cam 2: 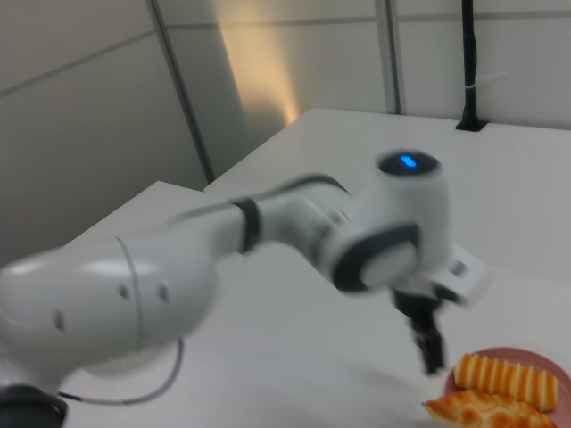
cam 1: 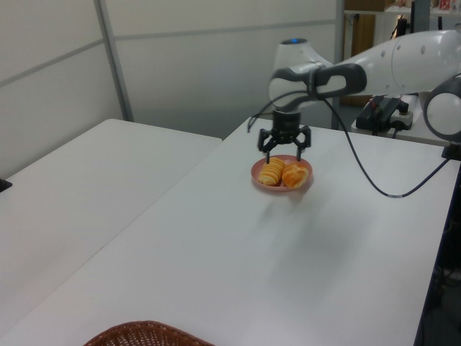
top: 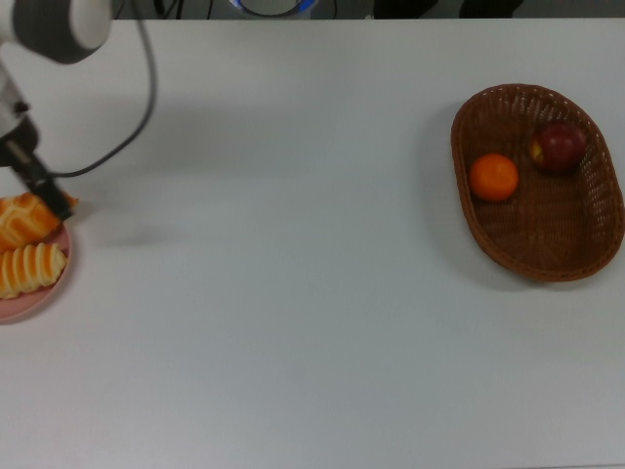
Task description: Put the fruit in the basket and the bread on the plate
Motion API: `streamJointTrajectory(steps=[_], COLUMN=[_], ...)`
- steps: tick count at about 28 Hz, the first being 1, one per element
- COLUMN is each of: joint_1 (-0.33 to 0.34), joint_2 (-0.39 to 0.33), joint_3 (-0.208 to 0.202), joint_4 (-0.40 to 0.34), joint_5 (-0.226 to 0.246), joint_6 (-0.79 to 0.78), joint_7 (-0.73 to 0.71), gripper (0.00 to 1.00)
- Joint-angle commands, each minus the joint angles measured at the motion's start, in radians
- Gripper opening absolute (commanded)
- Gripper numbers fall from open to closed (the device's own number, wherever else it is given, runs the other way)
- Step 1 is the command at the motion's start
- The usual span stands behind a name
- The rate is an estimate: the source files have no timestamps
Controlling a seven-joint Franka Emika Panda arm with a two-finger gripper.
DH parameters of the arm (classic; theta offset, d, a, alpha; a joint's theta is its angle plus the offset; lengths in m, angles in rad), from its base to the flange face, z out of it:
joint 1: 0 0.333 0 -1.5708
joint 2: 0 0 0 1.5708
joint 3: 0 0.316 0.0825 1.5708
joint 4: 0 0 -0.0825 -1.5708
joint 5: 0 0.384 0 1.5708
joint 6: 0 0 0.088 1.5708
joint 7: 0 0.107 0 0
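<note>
Above plate (cam 1: 282,184), gripper (cam 1: 284,150) empty, fingers spread, clear of both breads (cam 1: 283,173) lying side by side on it. Far right in top view: fruit (top: 525,162) inside basket (top: 469,221). Judged: only retreat left.

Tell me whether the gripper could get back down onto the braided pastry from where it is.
Probably yes: the gripper hangs open just above the plate, and the braided pastry lies uncovered beside the ridged loaf.

basket (top: 469,220): woven wicker | plate (cam 1: 303,180): smooth, pink | table (top: 293,293): matt white
</note>
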Motion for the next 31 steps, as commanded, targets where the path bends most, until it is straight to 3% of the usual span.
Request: streamJointTrajectory(steps=[1, 7, 18, 26, 31], joint_1=[0.089, 0.211, 0.342, 0.397, 0.399], joint_2=[-0.054, -0.115, -0.249, -0.281, -0.318], joint_3=[-0.001, -0.001, -0.001, -0.001, -0.001], joint_4=[-0.027, -0.036, -0.117, -0.142, -0.156], joint_5=[0.003, 0.001, 0.003, -0.002, -0.002], joint_6=[-0.132, -0.263, -0.289, -0.286, -0.287], joint_7=[-0.072, -0.147, -0.221, -0.244, -0.246], gripper=[1.0, 1.0, 1.0, 1.0, 1.0])
